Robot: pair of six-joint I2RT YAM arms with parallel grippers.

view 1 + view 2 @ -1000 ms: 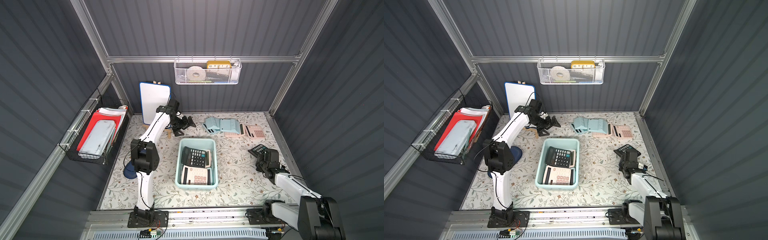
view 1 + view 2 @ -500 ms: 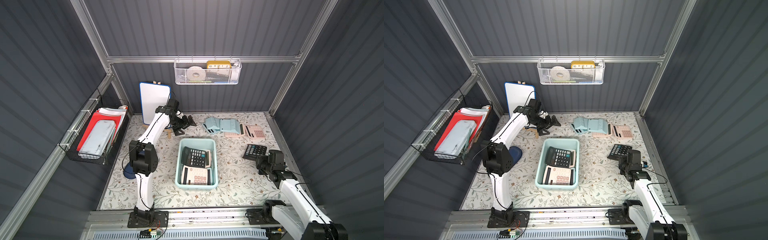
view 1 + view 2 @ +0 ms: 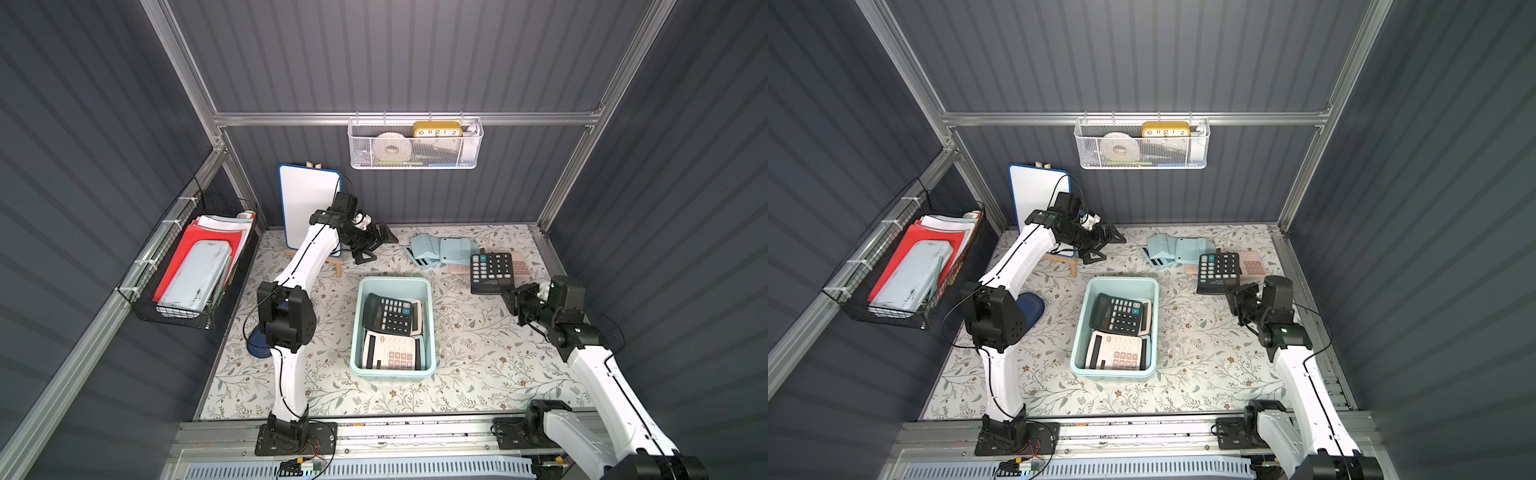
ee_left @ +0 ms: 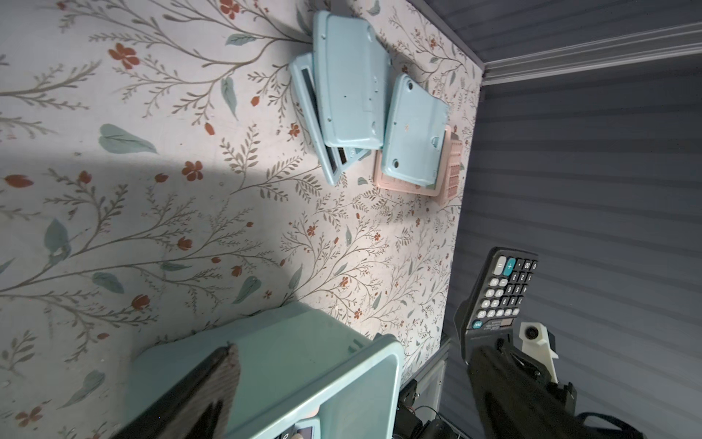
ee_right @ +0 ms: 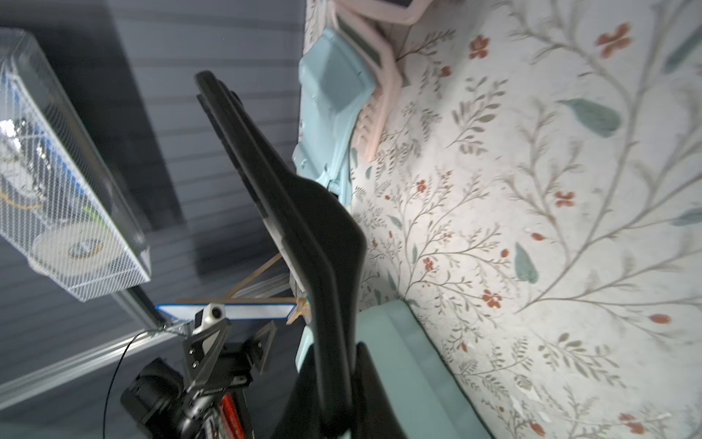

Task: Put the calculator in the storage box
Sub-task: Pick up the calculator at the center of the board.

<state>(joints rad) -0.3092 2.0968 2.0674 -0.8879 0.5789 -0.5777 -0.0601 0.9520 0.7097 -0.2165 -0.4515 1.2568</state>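
In both top views, your right hand [image 3: 506, 294] grips the near edge of the black calculator [image 3: 491, 270], now raised off the table [image 3: 478, 357] where it lay a second ago. The storage box [image 3: 356, 332], four other calculators [image 3: 388, 313] inside, sits well apart. Your left hand [image 3: 376, 248] hangs wide open, empty.

Left wrist: the calculator [image 4: 501, 289] rides tilted in the air beyond the storage box [image 4: 304, 349].

Right wrist: the calculator [image 5: 269, 182] shows edge-on, clamped.

Pick apparently done; the carry to the box remains.
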